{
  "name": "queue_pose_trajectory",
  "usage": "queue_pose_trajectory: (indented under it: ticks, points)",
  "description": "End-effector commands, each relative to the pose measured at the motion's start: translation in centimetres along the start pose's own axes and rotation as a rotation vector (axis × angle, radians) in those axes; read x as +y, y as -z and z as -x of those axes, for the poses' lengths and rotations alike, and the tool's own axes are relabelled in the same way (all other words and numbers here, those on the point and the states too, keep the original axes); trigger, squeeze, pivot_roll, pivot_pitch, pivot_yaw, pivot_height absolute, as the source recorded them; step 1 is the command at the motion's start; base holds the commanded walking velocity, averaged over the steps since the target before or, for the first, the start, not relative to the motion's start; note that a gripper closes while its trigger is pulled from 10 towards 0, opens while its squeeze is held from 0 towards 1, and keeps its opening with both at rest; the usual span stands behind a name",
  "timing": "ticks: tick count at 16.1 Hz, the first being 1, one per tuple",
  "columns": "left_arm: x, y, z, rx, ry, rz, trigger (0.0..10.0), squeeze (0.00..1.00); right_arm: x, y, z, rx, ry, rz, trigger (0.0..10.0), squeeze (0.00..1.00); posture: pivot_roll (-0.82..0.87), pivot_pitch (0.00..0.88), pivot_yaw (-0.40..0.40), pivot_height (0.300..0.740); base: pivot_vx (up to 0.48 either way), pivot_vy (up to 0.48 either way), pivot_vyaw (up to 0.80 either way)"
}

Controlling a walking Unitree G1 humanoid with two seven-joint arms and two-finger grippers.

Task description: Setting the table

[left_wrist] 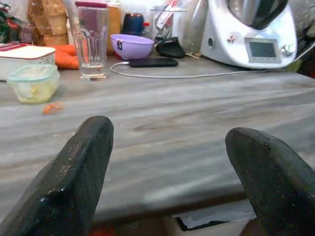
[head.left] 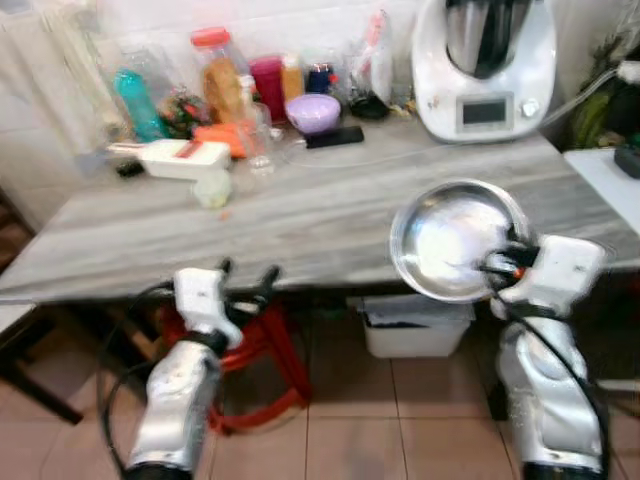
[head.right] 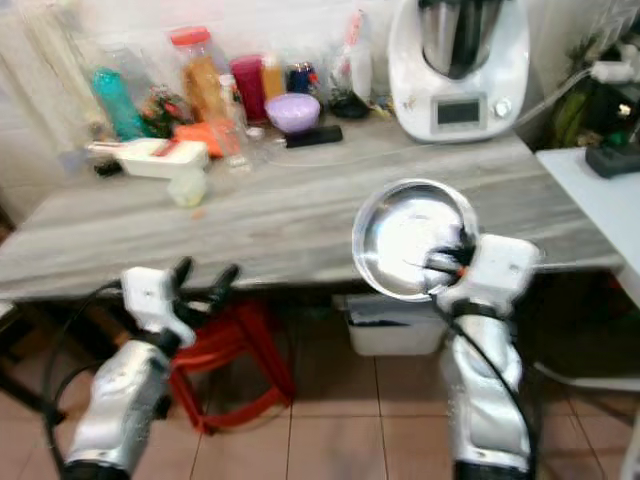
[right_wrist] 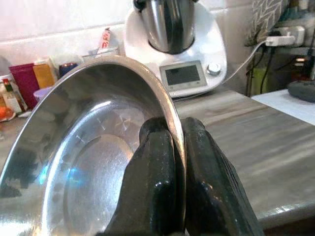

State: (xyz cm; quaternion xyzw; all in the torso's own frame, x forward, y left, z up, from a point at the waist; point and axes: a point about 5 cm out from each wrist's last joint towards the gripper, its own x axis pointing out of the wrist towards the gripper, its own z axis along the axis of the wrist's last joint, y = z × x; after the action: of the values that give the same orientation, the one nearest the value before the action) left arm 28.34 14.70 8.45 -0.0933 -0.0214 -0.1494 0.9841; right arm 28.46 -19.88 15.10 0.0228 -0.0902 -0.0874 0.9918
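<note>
1. While the right claw (head.left: 497,266) pinches the steel plate (head.left: 450,240) by its rim, the plate hangs tilted over the desk (head.left: 300,215) edge, likely for setting down.
2. The left claw (head.left: 246,280) waits spread and empty, just above that edge.

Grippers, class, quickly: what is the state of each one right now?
Left gripper: open, holding nothing, at the table's near edge.
Right gripper: shut on the rim of the steel bowl.

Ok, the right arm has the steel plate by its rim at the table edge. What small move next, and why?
Probably carry the steel plate forward over the bare wood of the table and lower it. The right gripper is pinching its rim, the plate hangs tilted at the near edge, and the left gripper is open with nothing in it.
</note>
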Motion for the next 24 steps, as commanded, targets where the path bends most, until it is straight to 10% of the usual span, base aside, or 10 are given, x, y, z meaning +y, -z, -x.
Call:
queue_pose_trajectory:
  ticks: [1, 15, 24]
  points:
    - [-0.4, -0.5, -0.4, -0.018, 0.02, -0.004, 10.0, 0.0, -0.5, -0.9, -0.4, -0.034, 0.026, -0.012, 10.0, 0.0, -0.09, 0.0, 0.11, 0.74, 0.398, 0.0, 0.0]
    - [0.9, -0.1, 0.6, 0.006, -0.093, -0.039, 10.0, 0.0, -0.5, -0.1, -0.7, 0.002, 0.009, -0.04, 10.0, 0.0, -0.08, 0.016, 0.122, 0.74, 0.187, 0.0, 0.07]
    - [-0.8, 0.8, 2.7, 0.081, 0.185, 0.017, 10.0, 0.0, 3.7, 1.4, -3.8, 0.131, -0.06, -0.198, 10.0, 0.0, -0.07, 0.035, 0.114, 0.74, 0.0, 0.0, 0.0]
